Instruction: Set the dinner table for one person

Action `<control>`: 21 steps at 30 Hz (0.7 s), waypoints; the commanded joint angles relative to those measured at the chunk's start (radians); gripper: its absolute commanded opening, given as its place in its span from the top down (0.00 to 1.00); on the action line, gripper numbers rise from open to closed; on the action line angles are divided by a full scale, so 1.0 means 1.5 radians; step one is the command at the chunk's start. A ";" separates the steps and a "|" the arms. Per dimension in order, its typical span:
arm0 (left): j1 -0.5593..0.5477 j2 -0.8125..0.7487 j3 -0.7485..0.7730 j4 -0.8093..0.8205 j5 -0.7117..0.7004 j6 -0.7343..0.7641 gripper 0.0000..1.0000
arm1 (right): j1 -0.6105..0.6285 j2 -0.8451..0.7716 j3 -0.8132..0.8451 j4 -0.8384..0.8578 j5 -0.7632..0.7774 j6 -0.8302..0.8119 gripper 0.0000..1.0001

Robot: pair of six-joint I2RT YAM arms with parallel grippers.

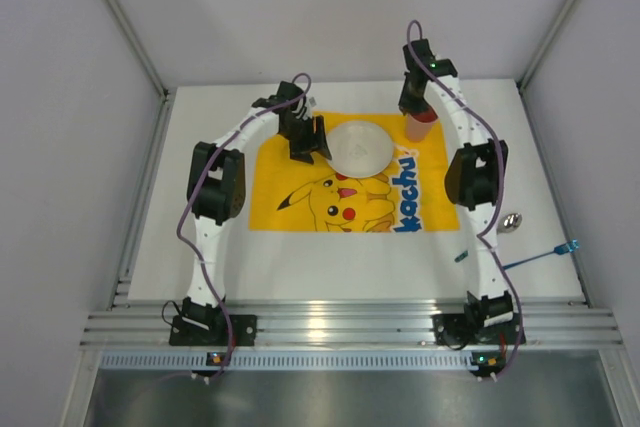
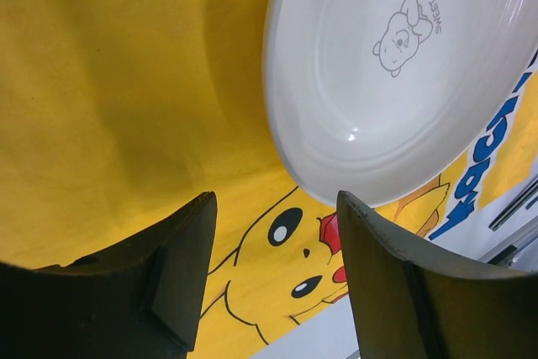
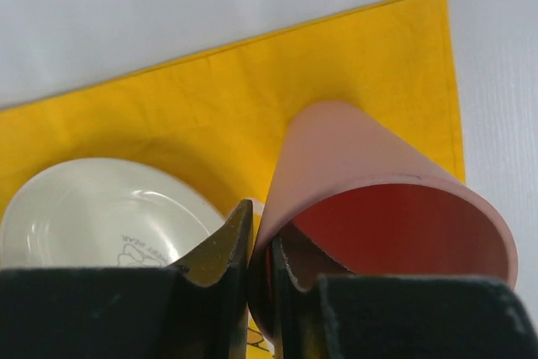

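Note:
The white dinner table (image 1: 190,247) carries a yellow cartoon-printed cloth (image 1: 300,172). A white plate (image 1: 358,147) with a small bear print sits on the cloth's far middle. My left gripper (image 1: 306,144) hovers just left of the plate; in the left wrist view it (image 2: 273,279) is open and empty above the cloth (image 2: 109,98), with the plate (image 2: 403,65) ahead on the right. My right gripper (image 1: 417,107) is shut on the rim of a pink cup (image 1: 421,128) over the cloth's far right corner. In the right wrist view it (image 3: 262,250) has one finger inside the cup (image 3: 370,166) and one outside.
A metal spoon (image 1: 512,221) lies on the table right of the cloth. A blue-handled utensil (image 1: 545,254) and a small dark piece (image 1: 461,256) lie near the right arm's base. The plate (image 3: 92,208) sits close left of the cup. Grey walls enclose the table.

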 commanded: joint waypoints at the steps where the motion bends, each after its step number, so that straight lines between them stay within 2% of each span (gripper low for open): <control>1: 0.002 -0.024 0.011 -0.017 0.004 0.012 0.36 | 0.017 0.011 -0.005 0.019 0.005 -0.005 0.87; 3: 0.002 -0.025 0.011 -0.017 0.004 0.013 0.36 | 0.020 0.014 -0.001 0.020 0.000 -0.009 0.70; 4: 0.002 -0.026 0.010 -0.018 0.002 0.012 0.36 | 0.022 0.009 0.001 0.022 0.000 -0.010 0.52; 7: 0.002 -0.024 0.010 -0.018 0.003 0.011 0.36 | 0.021 -0.014 0.016 0.028 -0.003 -0.013 0.26; 9: 0.002 -0.023 0.011 -0.015 0.003 0.009 0.36 | 0.021 -0.033 0.021 0.035 0.000 -0.014 0.20; 15: 0.002 -0.006 0.028 -0.011 0.005 -0.001 0.36 | 0.021 -0.132 0.015 0.040 -0.001 -0.013 0.13; 17: 0.002 0.003 0.037 -0.008 0.007 -0.004 0.37 | 0.022 -0.172 0.010 0.036 -0.005 -0.012 0.07; 21: 0.001 0.020 0.057 -0.008 -0.004 -0.012 0.39 | 0.021 -0.252 -0.043 0.023 -0.001 -0.020 0.00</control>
